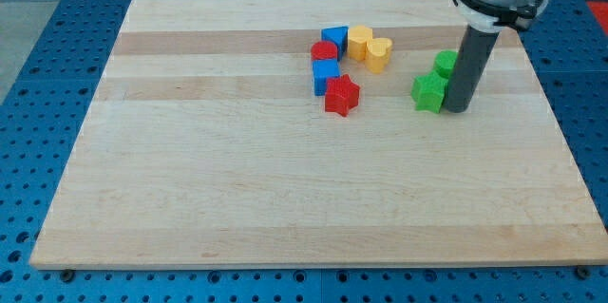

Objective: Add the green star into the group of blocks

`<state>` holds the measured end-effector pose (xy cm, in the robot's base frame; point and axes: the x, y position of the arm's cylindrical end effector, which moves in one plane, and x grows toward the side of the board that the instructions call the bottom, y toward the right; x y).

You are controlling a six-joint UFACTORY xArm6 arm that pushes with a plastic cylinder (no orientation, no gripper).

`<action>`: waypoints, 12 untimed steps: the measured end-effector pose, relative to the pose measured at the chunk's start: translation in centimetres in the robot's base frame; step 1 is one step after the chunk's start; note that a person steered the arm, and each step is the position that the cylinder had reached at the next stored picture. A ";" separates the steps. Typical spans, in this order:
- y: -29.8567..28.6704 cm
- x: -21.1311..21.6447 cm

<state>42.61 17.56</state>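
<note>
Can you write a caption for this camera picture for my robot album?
My tip sits just right of the green star, ready to nudge it left toward the group by the red star.

Pale wooden board [285, 198], clustered red, blue, yellow blocks [344, 56], two green blocks [432, 85]

Green star [429, 92] lies flat, right of the block group [344, 64]; well apart.

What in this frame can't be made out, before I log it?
- Camera view: the second green block is partly hidden by the rod, so its shape is unclear.
- Whether my tip touches the green star: they overlap at this angle.
- The arm above the rod is cut off by the view's top.
- The red block between the blue blocks: shape uncertain.
</note>
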 end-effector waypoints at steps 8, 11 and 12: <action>-3.9 -0.7; -3.3 -0.9; -3.3 -1.9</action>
<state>40.73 14.27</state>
